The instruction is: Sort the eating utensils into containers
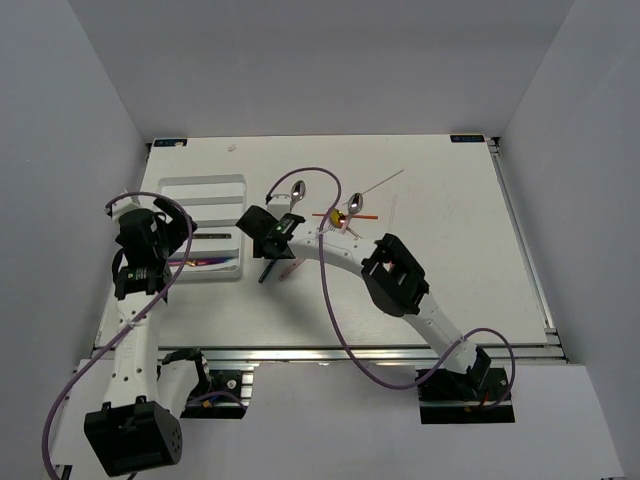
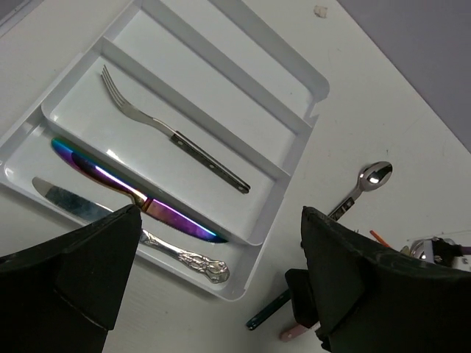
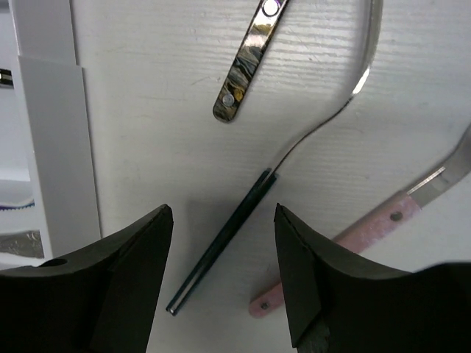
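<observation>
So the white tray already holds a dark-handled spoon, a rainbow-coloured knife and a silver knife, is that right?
Not quite. That piece is a dark-handled fork, not a spoon: its tines show plainly in the left wrist view. The rest stands: the white tray also holds the rainbow-coloured knife and the silver knife.

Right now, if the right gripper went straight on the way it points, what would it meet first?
Most likely the dark slim handle lying on the table, between the open fingers of the right gripper. The pink-handled utensil lies just outside that line. The height above the table is hard to judge.
</observation>
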